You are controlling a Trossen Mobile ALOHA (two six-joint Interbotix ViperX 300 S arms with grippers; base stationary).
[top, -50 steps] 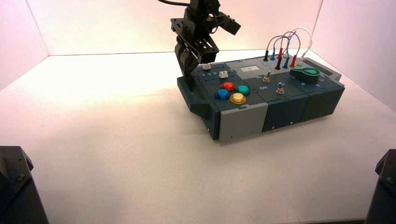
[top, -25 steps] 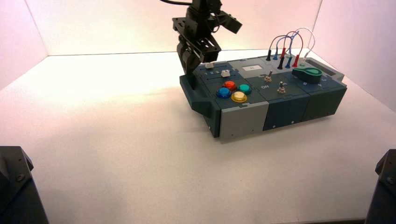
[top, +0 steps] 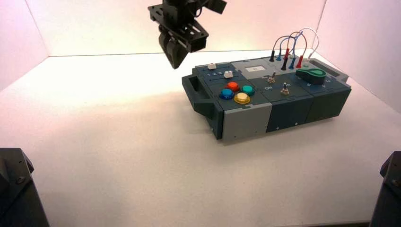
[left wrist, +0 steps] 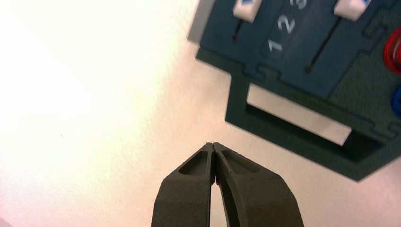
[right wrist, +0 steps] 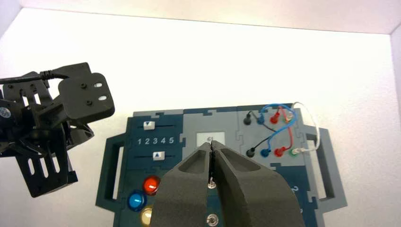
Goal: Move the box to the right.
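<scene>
- The left gripper (top: 176, 60) hangs in the air at the upper middle of the high view, up and to the left of the box (top: 265, 97), clear of it.
- In the left wrist view the left gripper (left wrist: 213, 145) has its fingertips (left wrist: 208, 147) pressed together with nothing between them; it touches nothing, and only bare table (left wrist: 94, 94) lies under the tips.
- The box's end handle (left wrist: 302, 137) shows just beyond those tips in the left wrist view, apart from them.
- The box sits right of centre in the high view, resting on the white table (top: 118, 142), its long side running toward the right wall and turned a little.
- Its end handle (top: 196, 90) faces the frame's left; the four coloured buttons (top: 236, 92) sit next to it, then the toggle switches (top: 278, 82), the green knob (top: 312, 74) and the looped wires (top: 291, 47) at the upper right.
- The right gripper (right wrist: 212, 147) fills the lower middle of the right wrist view, its jaws closed tip to tip and seemingly empty, though how high it sits above the box (right wrist: 142, 142) is hard to judge.
- In that view the left gripper (right wrist: 40, 137) shows at the left edge, beside the box's handle end.
- Two white slider caps (right wrist: 153, 140) sit by the numbers 1 to 5.
</scene>
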